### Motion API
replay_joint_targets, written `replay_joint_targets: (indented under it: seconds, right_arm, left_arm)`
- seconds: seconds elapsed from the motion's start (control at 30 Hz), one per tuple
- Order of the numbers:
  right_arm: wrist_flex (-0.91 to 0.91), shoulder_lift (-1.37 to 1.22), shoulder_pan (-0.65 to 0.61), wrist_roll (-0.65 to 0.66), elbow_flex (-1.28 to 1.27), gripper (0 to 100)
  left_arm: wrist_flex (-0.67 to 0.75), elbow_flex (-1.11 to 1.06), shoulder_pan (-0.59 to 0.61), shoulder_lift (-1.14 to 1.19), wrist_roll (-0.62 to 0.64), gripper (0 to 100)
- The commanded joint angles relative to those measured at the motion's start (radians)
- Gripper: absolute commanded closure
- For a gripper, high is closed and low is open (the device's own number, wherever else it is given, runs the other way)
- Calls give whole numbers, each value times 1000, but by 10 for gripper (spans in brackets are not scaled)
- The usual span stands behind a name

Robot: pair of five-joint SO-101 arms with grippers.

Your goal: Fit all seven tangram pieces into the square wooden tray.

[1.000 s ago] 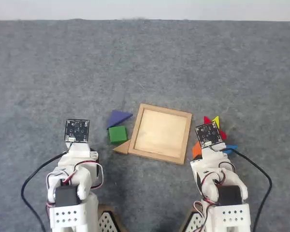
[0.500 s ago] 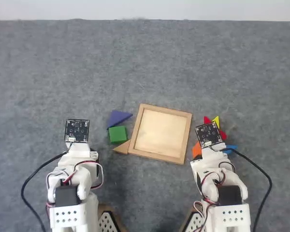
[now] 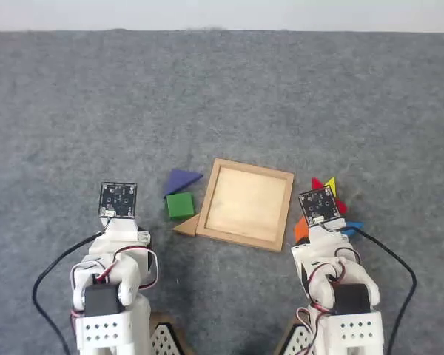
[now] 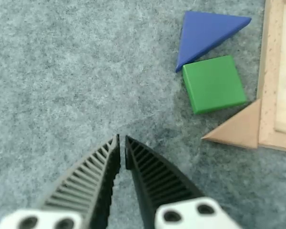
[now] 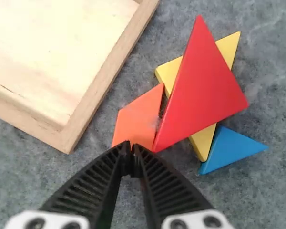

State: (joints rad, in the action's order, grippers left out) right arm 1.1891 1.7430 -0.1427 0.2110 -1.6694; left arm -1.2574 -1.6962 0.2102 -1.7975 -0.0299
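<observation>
Now my left hand (image 4: pixel 122 139) and right hand (image 5: pixel 131 144) are clenched, empty.
Green square (image 3: pixel 180 205) left of tray (image 3: pixel 248 203); red triangle (image 5: pixel 200 95) right.

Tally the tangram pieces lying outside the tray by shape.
Triangles: 5 (dark blue, wooden, red, yellow, light blue)
Square: 1 (green)
Parallelogram: 1 (orange)
Total: 7

The square wooden tray (image 3: pixel 255 168) is lying empty, slightly skewed, midway across the table. A blue triangle (image 3: pixel 180 180), green square (image 3: pixel 180 205) and tan triangle (image 3: pixel 188 225) are sitting along its left side. On its right a red triangle (image 5: pixel 200 90) is overlapping a yellow triangle (image 5: pixel 226 45), beside an orange parallelogram (image 5: pixel 138 119) and a small blue triangle (image 5: pixel 227 149).
</observation>
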Motion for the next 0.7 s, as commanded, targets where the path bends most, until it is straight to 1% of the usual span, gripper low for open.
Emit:
replay_joint_targets:
  seconds: [0.0, 0.07, 0.3, 0.43, 0.53, 0.67]
  right_arm:
    - [7, 21, 10, -12, -17, 991]
    - [7, 21, 7, -15, -17, 991]
    - [7, 21, -74, -12, -17, 991]
    - [12, 21, -77, -17, -17, 991]
    - [101, 31, -77, -12, -11, 991]
    - [110, 51, -79, -12, -14, 991]
  left_arm:
    - [-3, 13, 2, -18, 17, 982]
    - [-3, 13, 2, -18, 17, 982]
    - [-3, 13, 2, -18, 17, 982]
    - [-3, 13, 2, -18, 17, 982]
    - [-3, 13, 2, -18, 17, 982]
    - [-3, 13, 2, -18, 17, 982]
